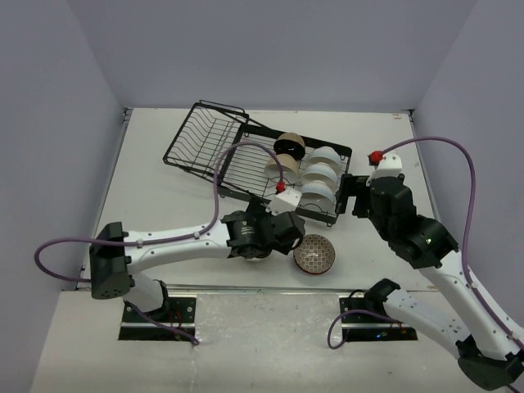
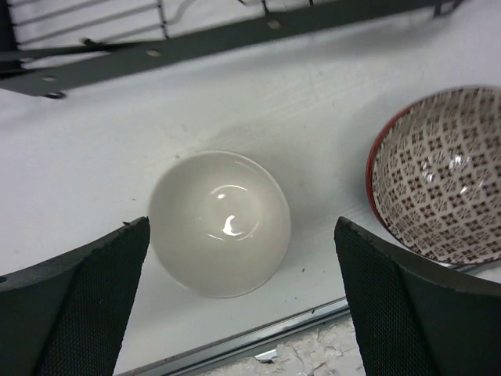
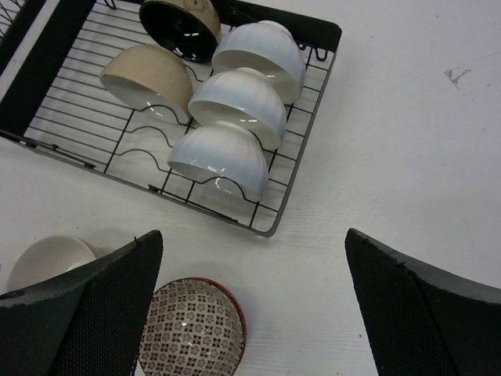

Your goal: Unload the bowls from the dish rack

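Observation:
The black wire dish rack (image 1: 214, 141) lies mid-table. Its flat section (image 3: 74, 141) holds three white bowls (image 3: 239, 102) on their sides, a beige bowl (image 3: 149, 78) and a black-inside bowl (image 3: 180, 23). A small white bowl (image 2: 219, 223) stands upright on the table near the front edge. My left gripper (image 2: 241, 235) hovers open over it, a finger on either side, touching nothing. To the white bowl's right stands a brown patterned bowl (image 1: 315, 252) with a red rim. My right gripper (image 1: 354, 196) hangs open and empty off the rack's right end, above bare table.
The table's metal front edge (image 2: 235, 345) runs just below the white bowl. The rack's tilted basket section (image 1: 205, 131) is at the back left. Grey walls enclose the table on three sides.

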Robot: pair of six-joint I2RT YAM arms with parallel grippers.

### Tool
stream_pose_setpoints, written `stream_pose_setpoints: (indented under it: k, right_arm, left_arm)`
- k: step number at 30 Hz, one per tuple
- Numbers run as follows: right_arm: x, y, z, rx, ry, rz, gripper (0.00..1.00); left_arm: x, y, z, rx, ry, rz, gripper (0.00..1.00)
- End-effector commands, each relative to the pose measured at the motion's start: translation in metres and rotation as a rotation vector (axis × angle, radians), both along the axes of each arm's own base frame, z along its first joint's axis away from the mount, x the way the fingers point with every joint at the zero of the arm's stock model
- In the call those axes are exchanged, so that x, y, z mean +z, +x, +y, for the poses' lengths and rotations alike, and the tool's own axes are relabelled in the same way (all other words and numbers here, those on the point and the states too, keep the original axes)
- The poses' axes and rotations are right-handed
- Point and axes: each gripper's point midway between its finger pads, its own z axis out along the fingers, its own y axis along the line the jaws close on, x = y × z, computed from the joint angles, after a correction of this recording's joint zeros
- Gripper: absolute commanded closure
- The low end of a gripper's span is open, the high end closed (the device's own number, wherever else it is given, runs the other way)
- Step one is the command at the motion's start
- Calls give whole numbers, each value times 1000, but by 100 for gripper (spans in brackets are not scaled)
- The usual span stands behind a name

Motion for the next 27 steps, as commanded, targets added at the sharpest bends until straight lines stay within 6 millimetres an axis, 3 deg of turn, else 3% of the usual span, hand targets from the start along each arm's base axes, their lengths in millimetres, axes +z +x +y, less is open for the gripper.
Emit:
stream_pose_setpoints:
  k: [1, 2, 3, 5, 6, 11, 15, 20, 22, 27]
  right_arm:
    - [-2, 6, 5, 22, -29, 16, 1]
    - [-4, 8, 6, 31, -43, 21, 1]
    - [-6, 15, 10, 35, -58, 17, 1]
    - [-16, 21, 11, 66, -127, 21, 1]
    - [-18, 25, 13, 78, -152, 16, 1]
    - [-52, 42, 9, 147, -499, 45, 1]
    - [-59, 51, 34, 259, -653, -14, 1]
    - [-87, 68, 33, 228, -825, 61, 10]
    - [-97, 74, 36, 228, -864, 97, 18]
    - [-110, 89, 39, 194, -946, 108, 32]
  left_arm:
    - [79, 28, 40, 215, -117, -172, 0]
    - [88, 36, 53, 267, -129, -190, 0]
    - [100, 47, 79, 351, -161, -201, 0]
    - [113, 57, 104, 422, -205, -218, 0]
    - [127, 59, 128, 474, -252, -248, 0]
    - [163, 45, 180, 519, -316, -336, 0]
    - [165, 32, 213, 538, -265, -369, 0]
    - [128, 36, 215, 533, -215, -396, 0]
    - [118, 37, 212, 522, -215, -394, 0]
    - [118, 37, 210, 501, -232, -397, 0]
